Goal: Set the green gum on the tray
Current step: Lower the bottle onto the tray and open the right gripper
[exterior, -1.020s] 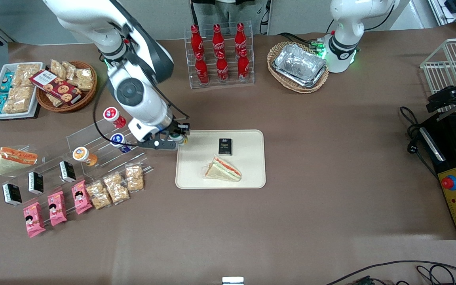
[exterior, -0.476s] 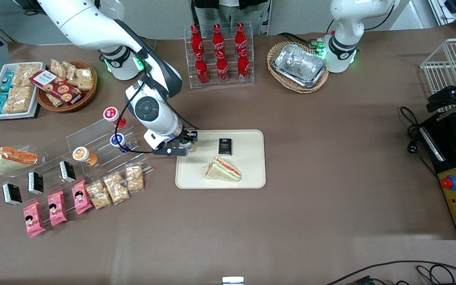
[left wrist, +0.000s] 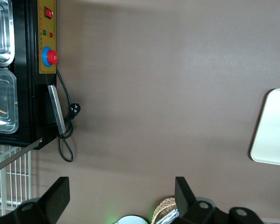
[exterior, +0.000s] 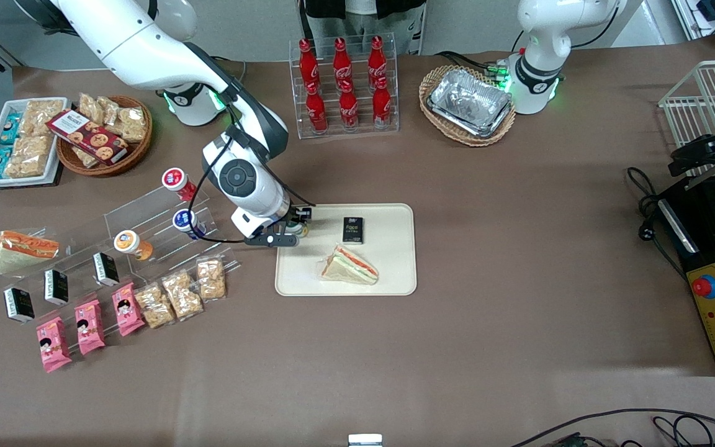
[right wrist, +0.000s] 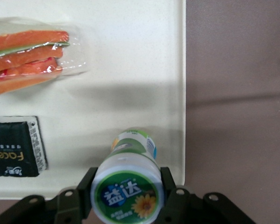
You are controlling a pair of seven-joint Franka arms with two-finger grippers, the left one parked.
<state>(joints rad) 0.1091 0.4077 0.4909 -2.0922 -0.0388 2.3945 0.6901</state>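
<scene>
My right gripper (exterior: 296, 227) is shut on the green gum (right wrist: 128, 184), a white canister with a green-ringed lid. Its two black fingers (right wrist: 168, 184) clamp the canister just under the lid. The gum hangs upright over the cream tray (exterior: 388, 273), near the tray's edge toward the working arm's end. Whether its base touches the tray (right wrist: 130, 93) I cannot tell. In the front view the gum (exterior: 297, 230) is mostly hidden by the gripper.
On the tray lie a wrapped sandwich (exterior: 349, 265) and a black packet (exterior: 352, 230), both close to the gum. An acrylic rack beside the tray holds red-lidded (exterior: 174, 180), blue-lidded (exterior: 185, 220) and orange-lidded (exterior: 126, 241) canisters. A cola bottle rack (exterior: 345, 87) stands farther from the camera.
My gripper has lowered the green gum over the tray's edge. The arm has come down with it.
</scene>
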